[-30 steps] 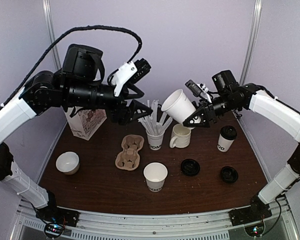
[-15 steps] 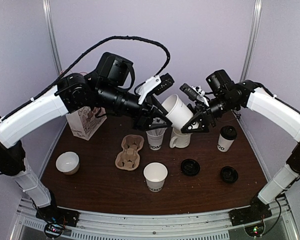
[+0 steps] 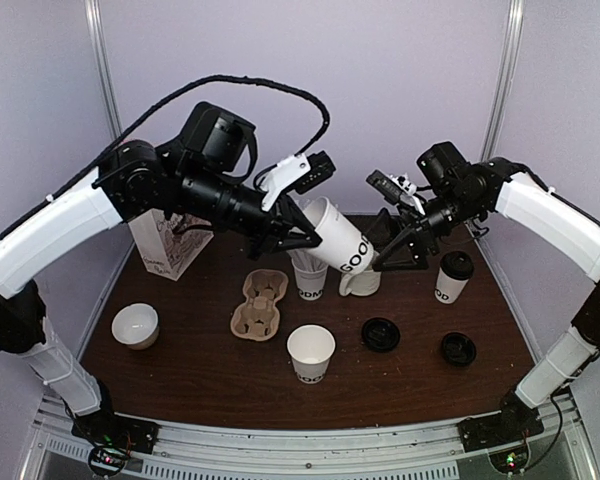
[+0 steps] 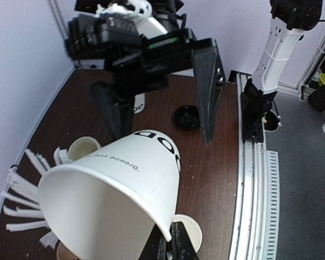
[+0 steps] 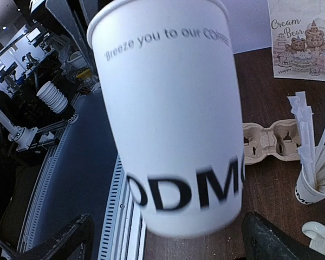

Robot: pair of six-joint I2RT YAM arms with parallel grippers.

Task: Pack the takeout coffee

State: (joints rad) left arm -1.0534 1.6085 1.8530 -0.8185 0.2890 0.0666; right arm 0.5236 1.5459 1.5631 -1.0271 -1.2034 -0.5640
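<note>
- Handover in mid-air: the tall white paper cup with black lettering [image 3: 337, 240] hangs tilted above the back of the table. Its open mouth faces the left gripper [image 3: 295, 233], which pinches it at the rim.
- The right gripper [image 3: 398, 255] is spread, one finger on either side of the cup's base. In the right wrist view I see no contact.
- Risk: the left pinches the rim too loosely. The cup then drops onto the cream ceramic mug [image 3: 360, 278] or the paper cup bristling with white sticks [image 3: 311, 282] just below.
- Risk: the left squeezes the thin wall too hard. The cup buckles, or twists out of the rim pinch.
- Risk: both arms crowd close, so fingers could clash.
- The black-lidded white paper cup [image 3: 452, 278] stands near the right arm and could get knocked.
</note>
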